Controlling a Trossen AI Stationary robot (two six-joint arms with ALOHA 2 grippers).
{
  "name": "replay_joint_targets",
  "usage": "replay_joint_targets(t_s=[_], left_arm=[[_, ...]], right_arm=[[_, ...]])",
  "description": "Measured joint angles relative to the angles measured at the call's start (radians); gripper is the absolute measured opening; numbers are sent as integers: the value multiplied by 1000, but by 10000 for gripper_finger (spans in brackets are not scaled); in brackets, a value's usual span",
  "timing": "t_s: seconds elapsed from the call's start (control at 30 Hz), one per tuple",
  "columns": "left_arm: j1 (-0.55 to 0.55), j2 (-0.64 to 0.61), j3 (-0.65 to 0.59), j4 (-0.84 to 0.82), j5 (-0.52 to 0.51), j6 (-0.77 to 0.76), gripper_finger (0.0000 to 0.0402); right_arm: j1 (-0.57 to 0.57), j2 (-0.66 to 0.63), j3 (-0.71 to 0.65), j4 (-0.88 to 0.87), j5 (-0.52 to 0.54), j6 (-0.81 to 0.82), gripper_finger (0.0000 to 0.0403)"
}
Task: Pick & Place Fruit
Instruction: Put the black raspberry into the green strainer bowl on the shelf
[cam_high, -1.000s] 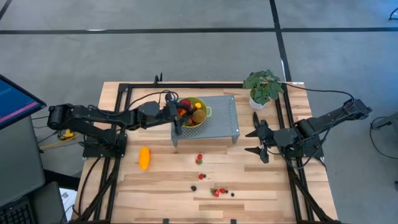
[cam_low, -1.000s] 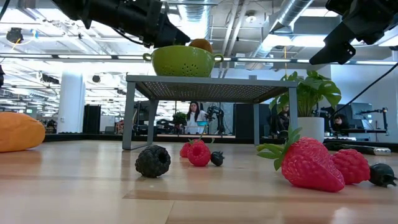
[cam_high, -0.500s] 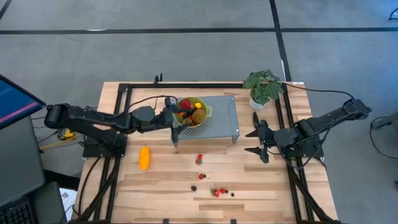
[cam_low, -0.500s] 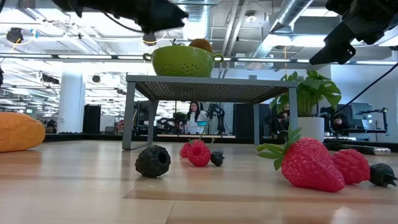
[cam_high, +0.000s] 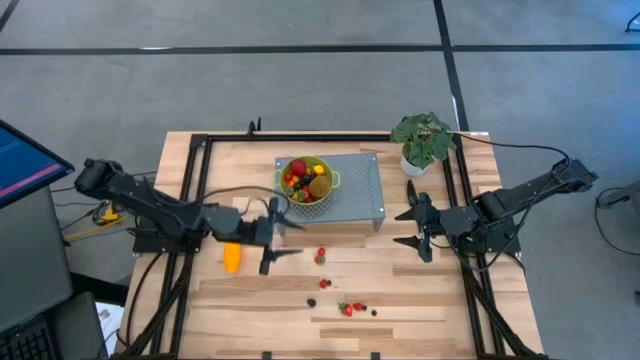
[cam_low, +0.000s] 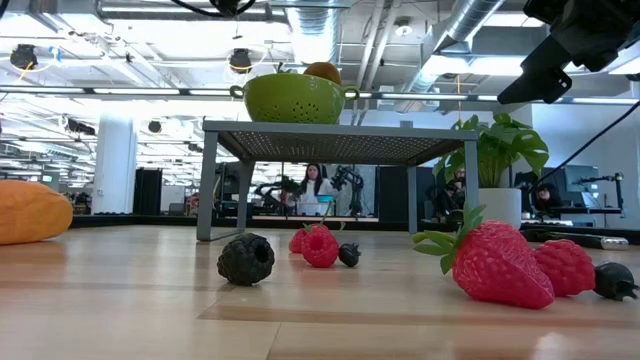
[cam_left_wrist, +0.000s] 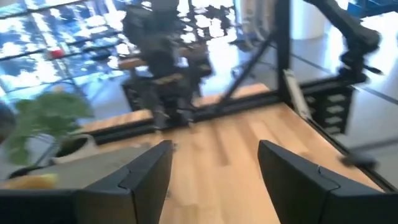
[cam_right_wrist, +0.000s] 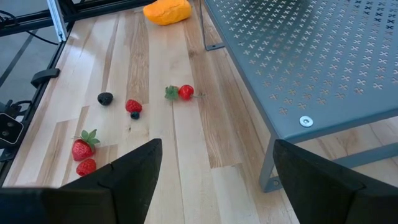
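Left gripper (cam_high: 272, 235) is hanging spread and empty beside the orange fruit (cam_high: 232, 254); a careless descent risks knocking it rolling. Right gripper (cam_high: 413, 230) is waiting spread, near the potted plant (cam_high: 423, 140).

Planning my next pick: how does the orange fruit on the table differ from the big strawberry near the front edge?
The orange fruit is long, smooth and plain orange; the big strawberry is red, pitted and has a green leafy top. The orange fruit lies alone by the left gripper; the strawberry sits among other berries. Both lie loose on the table.
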Motion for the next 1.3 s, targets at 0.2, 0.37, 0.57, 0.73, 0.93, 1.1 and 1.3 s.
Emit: replay_joint_targets(t_s=[0.2,0.37,0.57,0.73,0.93,1.1,1.3], left_arm=[[-90,69,0,-4,0,0,231],[-137,141,0,-2,-1,0,230],[-175,237,0,-1,-3,-4,232],[-200,300,0,4,-4,-4,228],[-226,366,0,12,-3,-83,226],[-240,421,0,17,0,-90,227],[-239,499,-1,34,0,-91,222]], right_arm=[[0,0,0,0,0,0,301],[0,0,0,0,0,0,301],[0,0,0,0,0,0,301],[0,0,0,0,0,0,302],[0,0,0,0,0,0,302],[0,0,0,0,0,0,302],[0,0,0,0,0,0,302]])
